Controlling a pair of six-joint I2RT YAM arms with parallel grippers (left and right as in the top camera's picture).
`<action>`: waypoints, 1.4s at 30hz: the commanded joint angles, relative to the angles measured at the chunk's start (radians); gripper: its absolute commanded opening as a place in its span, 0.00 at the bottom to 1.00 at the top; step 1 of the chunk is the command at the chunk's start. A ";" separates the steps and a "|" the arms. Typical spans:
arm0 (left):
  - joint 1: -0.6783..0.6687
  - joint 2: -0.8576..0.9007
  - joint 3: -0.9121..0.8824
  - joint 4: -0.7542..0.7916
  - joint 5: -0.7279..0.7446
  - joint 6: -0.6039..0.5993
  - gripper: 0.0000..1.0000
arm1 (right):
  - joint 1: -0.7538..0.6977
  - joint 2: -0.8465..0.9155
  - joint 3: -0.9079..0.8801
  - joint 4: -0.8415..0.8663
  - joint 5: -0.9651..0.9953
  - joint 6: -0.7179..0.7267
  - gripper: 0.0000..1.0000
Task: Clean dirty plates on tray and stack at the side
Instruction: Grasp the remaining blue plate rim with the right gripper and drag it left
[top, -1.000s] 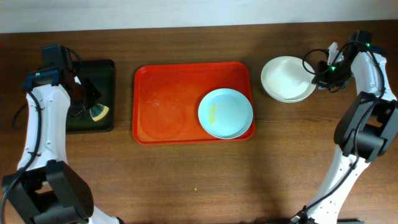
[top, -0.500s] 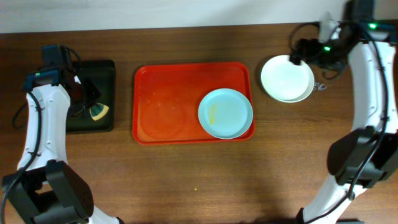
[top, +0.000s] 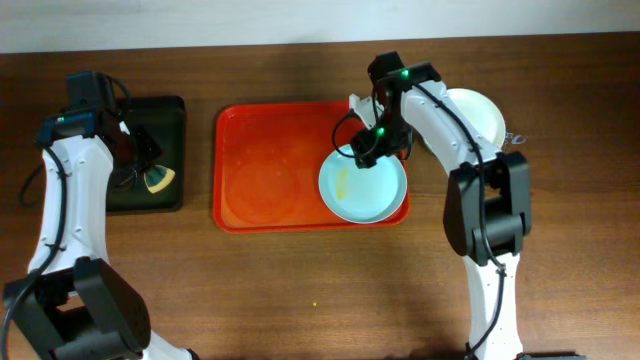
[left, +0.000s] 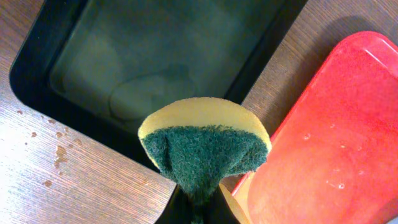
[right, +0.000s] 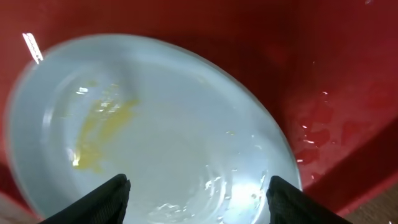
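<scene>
Right claw (right: 202, 202) gapes above the glossy, yellow-smeared round blue plate (right: 161, 118); left claw (left: 196, 213) pinches a folded, fibrous sponge (left: 203, 155).

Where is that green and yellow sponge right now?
In the overhead view the sponge is at far left, pinched in the left gripper over the black tray, just left of the red tray.

Overhead camera looks straight down on the table (top: 300, 300); close-in wrist cameras share its black tray (left: 155, 56) and red tray (left: 336, 143) corner at left, blue plate (right: 186, 124) at right.
</scene>
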 joint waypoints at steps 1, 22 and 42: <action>0.003 -0.010 -0.005 0.002 -0.007 -0.009 0.00 | -0.005 0.034 -0.005 0.006 0.041 -0.068 0.73; 0.002 -0.010 -0.005 0.005 -0.007 -0.009 0.00 | -0.010 0.034 -0.001 0.043 0.097 -0.069 0.76; 0.003 -0.010 -0.005 0.006 -0.007 -0.009 0.00 | 0.022 0.034 0.078 -0.114 0.003 0.408 0.72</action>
